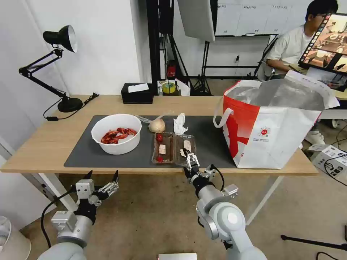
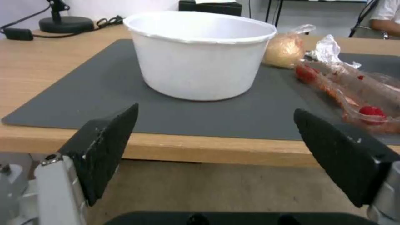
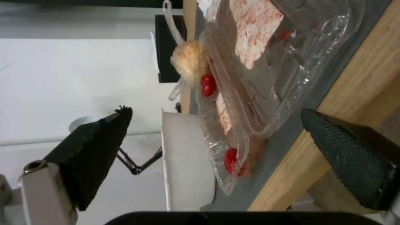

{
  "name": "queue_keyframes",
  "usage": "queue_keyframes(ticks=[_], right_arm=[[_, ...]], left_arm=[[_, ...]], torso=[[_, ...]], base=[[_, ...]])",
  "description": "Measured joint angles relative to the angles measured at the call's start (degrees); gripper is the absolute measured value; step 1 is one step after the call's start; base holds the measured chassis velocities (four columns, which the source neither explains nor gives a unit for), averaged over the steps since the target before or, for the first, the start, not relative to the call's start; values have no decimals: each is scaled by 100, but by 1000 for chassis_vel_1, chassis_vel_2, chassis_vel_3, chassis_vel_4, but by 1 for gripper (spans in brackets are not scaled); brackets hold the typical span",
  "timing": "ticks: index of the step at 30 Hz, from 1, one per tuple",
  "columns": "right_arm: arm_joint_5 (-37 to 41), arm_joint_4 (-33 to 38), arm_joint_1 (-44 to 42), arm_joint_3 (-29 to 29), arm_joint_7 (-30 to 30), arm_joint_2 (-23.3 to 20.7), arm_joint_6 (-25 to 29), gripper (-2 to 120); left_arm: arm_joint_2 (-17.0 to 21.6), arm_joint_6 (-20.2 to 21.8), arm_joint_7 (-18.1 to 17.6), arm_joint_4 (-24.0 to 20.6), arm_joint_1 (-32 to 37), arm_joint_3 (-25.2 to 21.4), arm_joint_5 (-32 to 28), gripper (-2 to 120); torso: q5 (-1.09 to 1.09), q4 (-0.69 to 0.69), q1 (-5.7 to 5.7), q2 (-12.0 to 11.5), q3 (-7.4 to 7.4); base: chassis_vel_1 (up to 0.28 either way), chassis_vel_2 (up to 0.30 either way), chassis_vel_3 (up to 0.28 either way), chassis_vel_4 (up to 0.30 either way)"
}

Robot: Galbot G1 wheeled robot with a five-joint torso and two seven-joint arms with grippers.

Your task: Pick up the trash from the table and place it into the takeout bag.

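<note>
The right end effector (image 1: 190, 159), fingers apart, is reaching over the near edge of the light-wood table (image 1: 43, 148) at the clear hinged plastic food tray (image 1: 174, 148) lying on the dark grey mat (image 1: 83, 151). The left end effector (image 1: 102, 177) is hovering open in front of that edge, facing the white round bowl of red crayfish shells (image 1: 116, 133). The boxy white-and-red takeout bag (image 1: 274, 133) is standing at the table's right end.

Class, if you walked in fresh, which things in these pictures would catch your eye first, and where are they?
The takeout bag, red and white, stands open at the table's right end. The white bowl of red shells sits on the mat's left side. The right hand, open, is at the clear tray's near edge.
</note>
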Motion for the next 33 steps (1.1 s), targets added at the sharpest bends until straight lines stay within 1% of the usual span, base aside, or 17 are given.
queue_keyframes(ticks=[23,33], right_arm=[[38,-133,113,21,20,27,-6,100],[18,-272,252,58,9,30,-14,100]], left_arm=[[-29,-84,0,0,49,2,19,100],[-101,-136,8,17,99,35,112,100]], torso=[[0,0,0,0,0],[0,0,0,0,0]], base=[[0,0,0,0],[0,0,0,0]])
